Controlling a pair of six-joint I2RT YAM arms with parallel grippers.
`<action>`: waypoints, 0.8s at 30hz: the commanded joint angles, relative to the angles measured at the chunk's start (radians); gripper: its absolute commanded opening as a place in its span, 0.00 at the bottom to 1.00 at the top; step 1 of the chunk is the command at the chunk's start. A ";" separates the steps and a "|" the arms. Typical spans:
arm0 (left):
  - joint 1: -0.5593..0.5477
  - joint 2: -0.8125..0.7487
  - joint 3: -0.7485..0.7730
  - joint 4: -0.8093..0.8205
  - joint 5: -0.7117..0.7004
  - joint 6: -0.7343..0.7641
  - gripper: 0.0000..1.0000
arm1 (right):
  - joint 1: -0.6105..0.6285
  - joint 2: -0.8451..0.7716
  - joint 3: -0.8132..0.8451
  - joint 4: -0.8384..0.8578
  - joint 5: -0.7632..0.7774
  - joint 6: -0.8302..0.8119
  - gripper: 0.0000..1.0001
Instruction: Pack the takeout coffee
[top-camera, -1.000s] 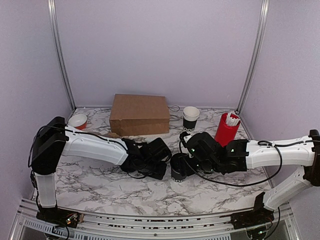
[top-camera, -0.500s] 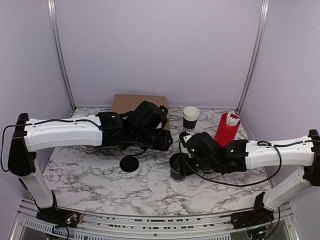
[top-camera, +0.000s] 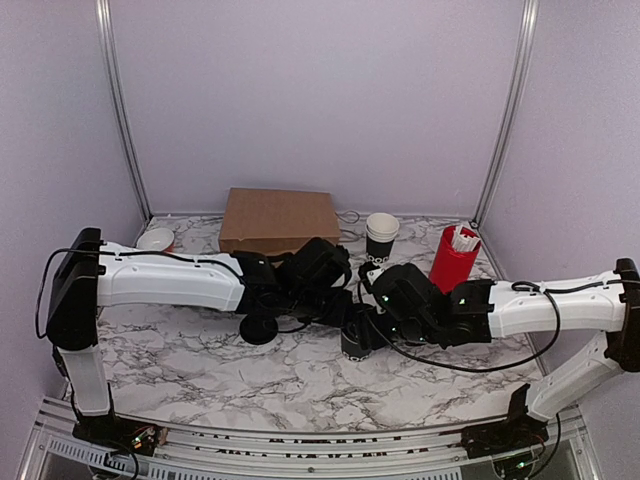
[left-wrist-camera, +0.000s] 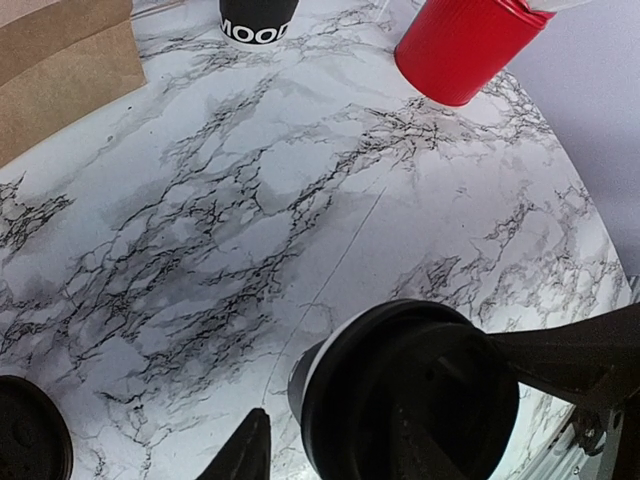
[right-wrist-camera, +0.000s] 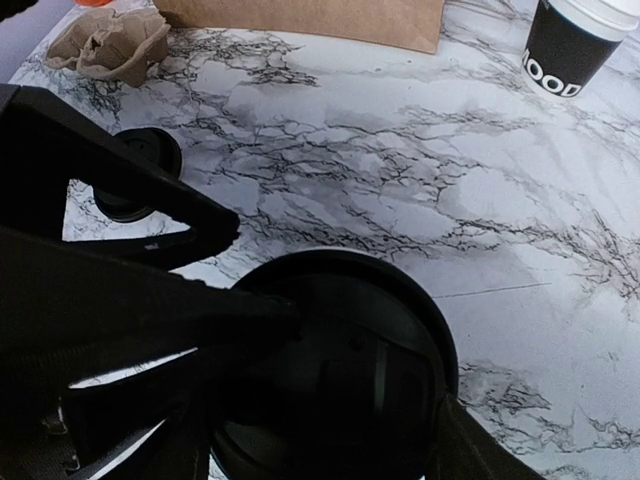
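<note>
Since the earlier frame the left arm has swung off the far cardboard box, down and right to table centre; the right arm hasn't shifted. The right gripper is clamped round the body of the takeout coffee cup, which stands upright at centre, nearer than the cup stack. The left gripper straddles an edge of the black lid on top; can't tell if it's pinching. The lid sits skewed, white rim showing one side, so probably not snapped on. A spare lid lies flat left of the cup. Likely handling: light, thin-walled paper, crushes easily, so hold mid-body gently; the lid is stiffer, press evenly round the rim.
</note>
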 joint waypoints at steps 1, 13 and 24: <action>-0.006 -0.021 -0.020 -0.106 -0.021 0.025 0.41 | 0.003 0.036 -0.033 -0.058 -0.055 0.004 0.65; -0.005 -0.135 0.136 -0.185 -0.123 0.069 0.42 | 0.002 0.039 -0.034 -0.054 -0.056 -0.002 0.65; -0.018 0.110 0.017 -0.114 0.035 0.002 0.35 | 0.004 0.040 -0.034 -0.057 -0.061 0.000 0.65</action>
